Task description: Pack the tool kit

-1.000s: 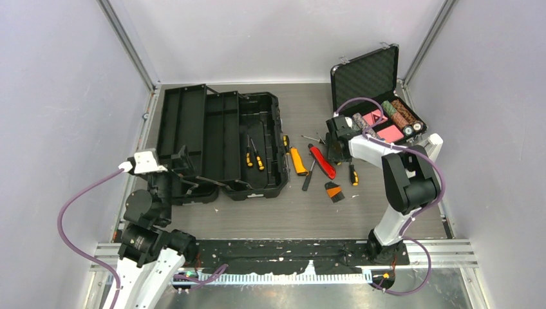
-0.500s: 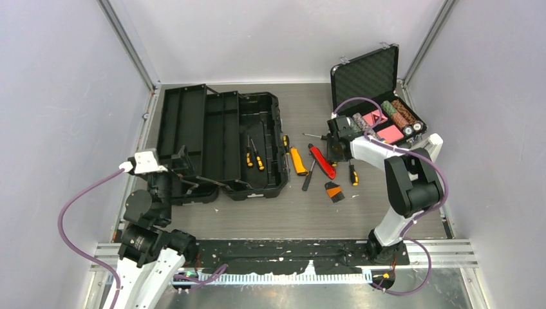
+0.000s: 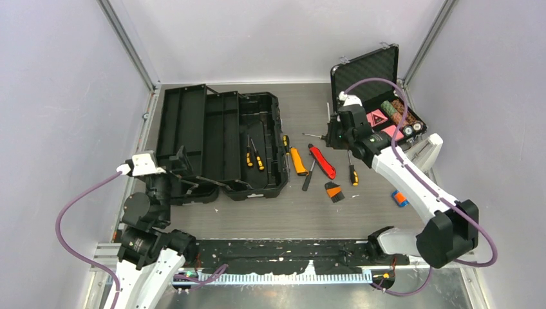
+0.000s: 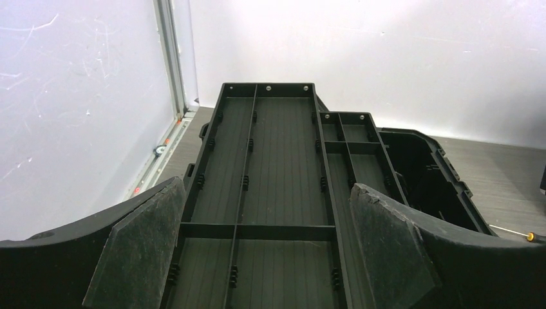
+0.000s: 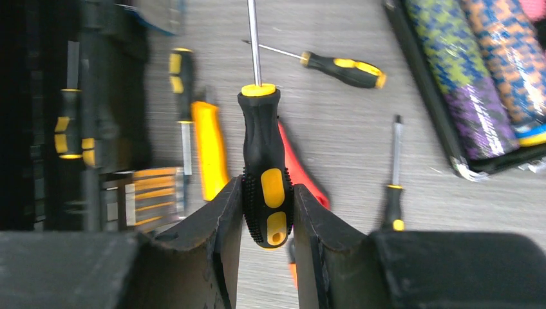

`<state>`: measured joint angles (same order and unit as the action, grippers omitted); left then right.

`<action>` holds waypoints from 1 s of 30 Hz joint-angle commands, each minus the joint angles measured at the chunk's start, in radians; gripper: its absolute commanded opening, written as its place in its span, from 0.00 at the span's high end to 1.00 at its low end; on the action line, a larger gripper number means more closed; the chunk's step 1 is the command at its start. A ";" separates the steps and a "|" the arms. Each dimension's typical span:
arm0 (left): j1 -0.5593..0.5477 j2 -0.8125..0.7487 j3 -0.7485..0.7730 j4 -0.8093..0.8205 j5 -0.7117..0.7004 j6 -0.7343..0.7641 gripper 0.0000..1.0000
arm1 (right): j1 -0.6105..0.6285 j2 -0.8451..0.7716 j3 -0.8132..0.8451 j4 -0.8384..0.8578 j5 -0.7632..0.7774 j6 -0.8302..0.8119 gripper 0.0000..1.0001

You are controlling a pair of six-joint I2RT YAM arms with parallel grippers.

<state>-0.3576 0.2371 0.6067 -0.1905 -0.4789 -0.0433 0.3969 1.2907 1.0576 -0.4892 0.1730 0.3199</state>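
Right fingers [image 5: 219,232] clamp the black-and-yellow screwdriver [image 5: 264,161] by its handle (shaft pointing away), above the counter [image 3: 290,215]; left fingers [image 4: 145,251] spread wide, empty, facing the open toolbox [image 4: 277,154]; loose hand tools [image 3: 322,161] lie just right of it.

The left arm [image 3: 151,261] and the right arm [image 3: 412,183] are each built of white shell links alternating with black cylindrical joint housings. A purple cable [image 3: 67,219] is routed outside each arm in a loose loop, ending at a small white wrist module [image 3: 143,163]. The left gripper [image 4: 267,187] has black fingers faced with dark grey, rough-textured pads [image 4: 145,248]; the right gripper [image 5: 267,187] has black fingers with similar dark grey pads.
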 commanded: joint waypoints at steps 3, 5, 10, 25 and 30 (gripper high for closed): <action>0.003 -0.010 0.009 0.052 -0.010 0.007 0.00 | 0.183 0.024 0.160 -0.031 -0.069 0.105 0.95; 0.003 -0.009 0.007 0.053 -0.012 0.008 0.00 | 0.232 0.077 0.204 -0.024 -0.093 0.132 0.95; 0.003 -0.016 0.003 0.055 -0.028 0.013 0.01 | 0.319 0.241 0.270 0.034 -0.148 0.203 0.94; 0.003 -0.035 -0.001 0.063 -0.033 0.021 0.00 | 0.390 0.562 0.460 0.024 -0.158 0.246 0.56; 0.003 -0.033 0.004 0.057 -0.029 0.020 0.00 | 0.388 0.519 0.471 0.025 -0.157 0.205 0.47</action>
<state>-0.3576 0.2111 0.6067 -0.1883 -0.4973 -0.0387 0.7830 1.8595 1.4750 -0.4797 0.0139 0.5510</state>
